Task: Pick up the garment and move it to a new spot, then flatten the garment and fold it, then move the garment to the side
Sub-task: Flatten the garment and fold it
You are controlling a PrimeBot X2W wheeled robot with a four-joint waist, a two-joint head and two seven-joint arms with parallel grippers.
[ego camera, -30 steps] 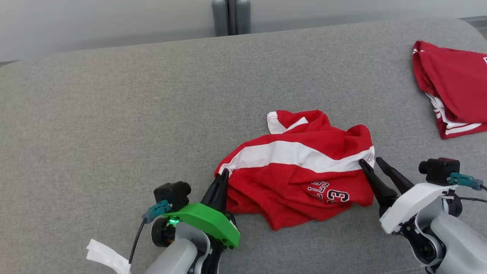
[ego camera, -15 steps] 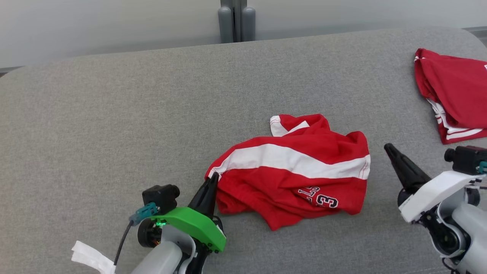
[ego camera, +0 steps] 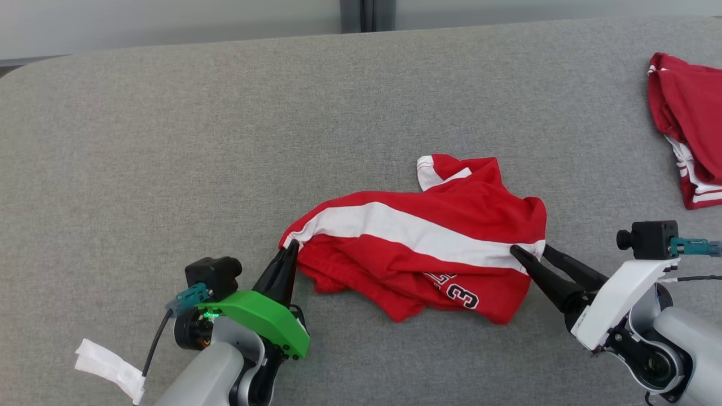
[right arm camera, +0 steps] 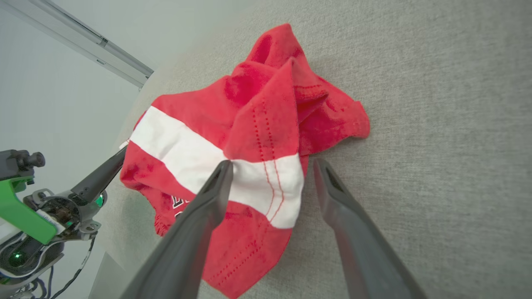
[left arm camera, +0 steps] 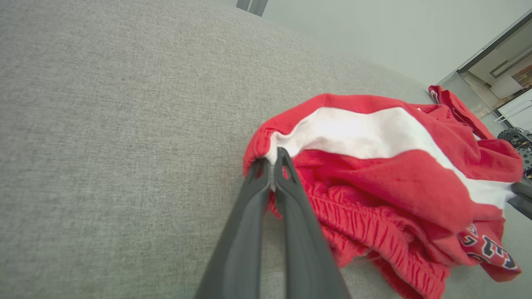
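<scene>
Garment (ego camera: 417, 248) stays pinched by the left gripper (ego camera: 289, 251) while the right gripper (ego camera: 530, 249), back astride its hem, stands open, apparently for regrasping.

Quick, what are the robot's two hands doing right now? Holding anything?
Left gripper: shut, pinching the red garment at one end.
Right gripper: open, fingers straddling the garment's other end, not gripping.

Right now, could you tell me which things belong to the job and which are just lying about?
Job: shorts; left hand, shut on their corner; right hand, open at their other end.
Lying about: second red garment, far right; grey posts behind.
</scene>
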